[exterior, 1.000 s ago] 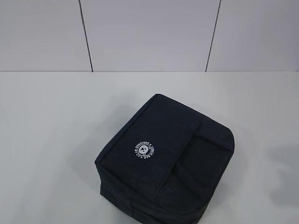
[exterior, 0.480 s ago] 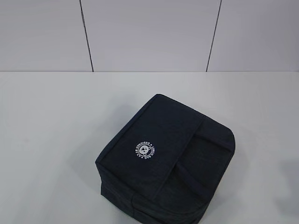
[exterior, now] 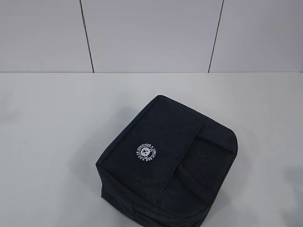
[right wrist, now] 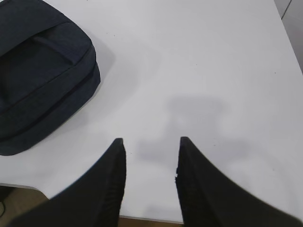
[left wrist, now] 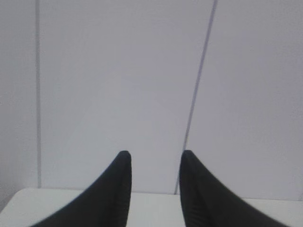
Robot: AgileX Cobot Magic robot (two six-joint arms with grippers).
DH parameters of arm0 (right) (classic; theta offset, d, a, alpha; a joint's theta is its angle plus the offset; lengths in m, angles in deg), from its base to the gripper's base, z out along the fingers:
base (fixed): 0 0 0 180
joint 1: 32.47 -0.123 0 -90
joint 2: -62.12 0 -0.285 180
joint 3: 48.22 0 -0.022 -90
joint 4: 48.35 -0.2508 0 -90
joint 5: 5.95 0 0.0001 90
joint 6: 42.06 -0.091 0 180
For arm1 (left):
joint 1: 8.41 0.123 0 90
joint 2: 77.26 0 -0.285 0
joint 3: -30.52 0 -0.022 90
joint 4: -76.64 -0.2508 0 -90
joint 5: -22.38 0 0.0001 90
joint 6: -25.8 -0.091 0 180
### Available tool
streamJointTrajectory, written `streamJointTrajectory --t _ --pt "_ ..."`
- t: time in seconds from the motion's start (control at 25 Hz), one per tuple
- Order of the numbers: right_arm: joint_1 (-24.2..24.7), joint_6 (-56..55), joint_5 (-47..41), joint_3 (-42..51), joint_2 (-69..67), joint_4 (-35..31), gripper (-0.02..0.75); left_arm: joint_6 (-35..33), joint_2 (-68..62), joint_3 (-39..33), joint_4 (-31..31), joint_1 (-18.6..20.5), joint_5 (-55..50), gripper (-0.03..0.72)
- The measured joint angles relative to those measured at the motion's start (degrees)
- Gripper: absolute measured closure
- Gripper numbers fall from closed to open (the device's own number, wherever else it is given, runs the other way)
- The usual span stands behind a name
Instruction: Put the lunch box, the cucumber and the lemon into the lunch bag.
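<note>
Lunch bag (exterior: 168,163) sits closed on the white bench (exterior: 52,123), front-centre in the exterior view; its lower edge is cut off by the frame. Contents hidden. Round white logo (exterior: 146,152) faces up, text too small to read. Strap handle (right wrist: 54,45) lies flat on the top panel.

Left end effector (left wrist: 153,163): fingers apart, empty, facing the panelled grey wall (left wrist: 118,85). Right end effector (right wrist: 149,146): fingers apart, empty, above bare bench right of the bag. Neither shows in the exterior view.
</note>
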Motion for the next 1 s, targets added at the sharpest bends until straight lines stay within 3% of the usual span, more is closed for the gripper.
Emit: streamJointTrajectory --t 0.44,0.56,0.76,0.84,0.92,1.0 --pt "0.0 -0.1 0.0 0.0 0.0 0.0 0.451 7.11 -8.34 -0.2 -2.19 0.0 -42.87 0.437" --pt "0.0 -0.1 0.0 0.0 0.0 0.0 0.451 12.11 -11.8 -0.41 -2.74 0.0 -50.18 0.438" --pt "0.0 -0.21 0.0 0.0 0.0 0.0 0.451 26.27 -18.26 -0.41 -5.73 0.0 -66.73 0.439" --pt "0.0 -0.21 0.0 0.0 0.0 0.0 0.451 31.41 -20.83 -0.41 -12.16 0.0 -75.13 0.439" --pt "0.0 -0.21 0.0 0.0 0.0 0.0 0.451 37.81 -22.46 -0.41 -23.3 0.0 -83.73 0.439" --pt "0.0 -0.21 0.0 0.0 0.0 0.0 0.451 45.53 -23.44 -0.41 -38.53 0.0 -89.32 0.44"
